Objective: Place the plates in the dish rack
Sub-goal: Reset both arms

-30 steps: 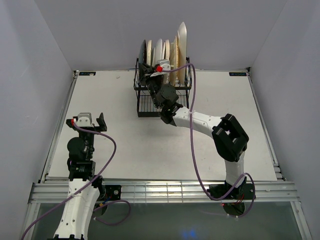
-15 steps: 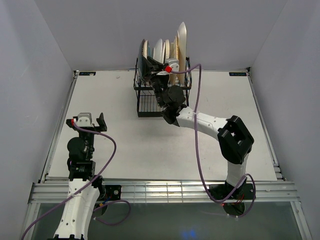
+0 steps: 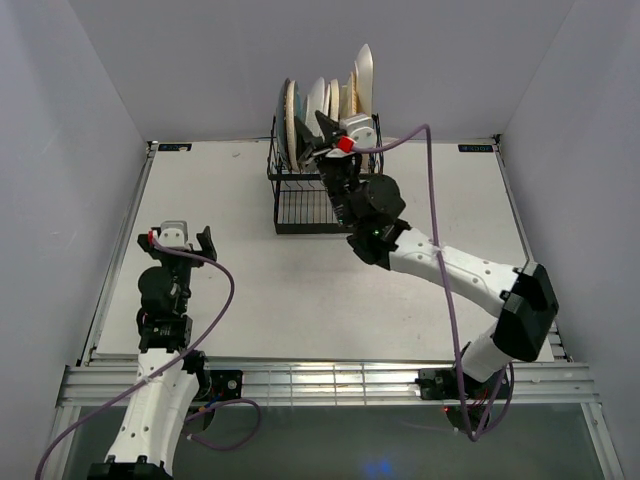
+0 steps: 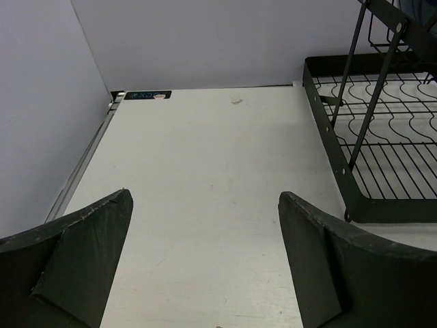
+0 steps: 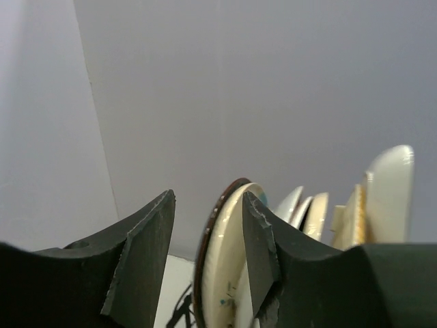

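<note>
Dish rack (image 3: 297,208), black wire, sits at the far middle of the tabletop (image 3: 250,290), with a slotted upper tier over a grid base. Plates (image 3: 330,100) all stand on edge in the upper tier, packed side by side, tops poking above the frame. A tall white plate (image 3: 365,70) at the right end of the row rises highest.

The right arm (image 3: 450,270) runs from its base at the near right diagonally across to the rack. The right end effector (image 3: 318,138) is up at the left end of the plate row. In the right wrist view its 2 fingers (image 5: 143,253) are apart and straddle the rim of a cream plate (image 5: 225,266) with a dark reddish edge. There is a clear gap between the plate and the finger on the view's left. The other finger overlaps the plate face, and contact can't be told. The plate is not clamped. At least 5 plate edges show in this view.

The left arm (image 3: 160,300) is at the near left, well apart from the rack. The left end effector (image 4: 205,198) has its fingers spread wide and grips nothing, with only bare tabletop showing between them. The rack's base corner shows at the right of the left wrist view. A purple cable (image 3: 432,190) loops along the right arm.
</note>
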Controlling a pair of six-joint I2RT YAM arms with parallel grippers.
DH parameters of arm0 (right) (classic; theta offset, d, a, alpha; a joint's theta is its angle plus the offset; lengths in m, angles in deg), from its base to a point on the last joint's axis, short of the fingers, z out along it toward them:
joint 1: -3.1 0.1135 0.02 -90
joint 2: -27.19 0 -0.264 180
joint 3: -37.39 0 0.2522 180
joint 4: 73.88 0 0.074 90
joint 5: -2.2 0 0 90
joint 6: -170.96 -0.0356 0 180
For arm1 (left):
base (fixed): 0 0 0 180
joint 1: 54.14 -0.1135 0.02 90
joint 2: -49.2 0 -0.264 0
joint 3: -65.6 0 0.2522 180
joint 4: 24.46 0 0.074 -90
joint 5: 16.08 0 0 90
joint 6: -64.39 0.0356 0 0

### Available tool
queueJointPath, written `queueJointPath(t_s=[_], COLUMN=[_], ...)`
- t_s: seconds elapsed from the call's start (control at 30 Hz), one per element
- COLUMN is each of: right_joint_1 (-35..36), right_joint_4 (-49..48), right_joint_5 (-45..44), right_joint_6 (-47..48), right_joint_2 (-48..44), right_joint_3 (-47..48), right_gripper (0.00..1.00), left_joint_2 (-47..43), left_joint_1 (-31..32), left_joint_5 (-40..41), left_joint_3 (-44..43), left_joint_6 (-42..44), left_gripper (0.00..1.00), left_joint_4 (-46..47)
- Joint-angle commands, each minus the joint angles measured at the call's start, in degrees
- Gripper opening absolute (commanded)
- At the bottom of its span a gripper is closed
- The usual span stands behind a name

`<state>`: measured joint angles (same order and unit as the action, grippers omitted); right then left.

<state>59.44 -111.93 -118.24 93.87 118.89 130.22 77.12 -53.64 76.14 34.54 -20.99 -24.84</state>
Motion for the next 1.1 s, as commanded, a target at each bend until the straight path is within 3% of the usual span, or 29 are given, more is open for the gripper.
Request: queueJointPath(t_s=[0.0, 0.17, 0.23, 0.47, 0.73, 0.97, 1.07], right_joint_1=[-0.35, -0.35, -0.44, -0.35, -0.44, -0.44, -0.44], right_joint_4=[4.86, 8.66, 9.09, 23.94, 30.80, 35.99, 34.51], right_joint_5=[-2.79, -5.60, -6.04, -7.09, -9.29, -9.82, -10.95], right_joint_6=[4.32, 4.50, 3.18, -7.45, -17.03, -20.47, -18.98], right_joint_2=[-8.36, -21.72, -27.85, -40.89, -58.09, -70.51, -74.73], right_joint_3=[-3.21, -15.67, -20.25, -32.73, -53.10, -62.27, -66.04], right_gripper=[0.51, 0.52, 0.64, 0.80, 0.85, 0.90, 0.98], left_joint_2=[1.43, 3.01, 3.02, 2.23, 3.54, 4.60, 4.51], left_joint_1=[-0.32, -0.32, -0.32, -0.32, -0.32, -0.32, -0.32], left_joint_5=[-1.07, -2.04, -4.31, -6.87, -8.90, -9.86, -10.57], left_joint_3=[-0.19, -0.45, -0.28, 1.74, 2.80, 3.94, 4.38], left_joint_6=[-0.93, -2.07, -3.73, -11.99, -16.75, -16.66, -16.75], left_gripper=[0.98, 0.98, 0.98, 0.98, 0.98, 0.98, 0.98], left_joint_4=[1.64, 1.99, 1.82, 2.70, 3.05, 3.05, 2.78])
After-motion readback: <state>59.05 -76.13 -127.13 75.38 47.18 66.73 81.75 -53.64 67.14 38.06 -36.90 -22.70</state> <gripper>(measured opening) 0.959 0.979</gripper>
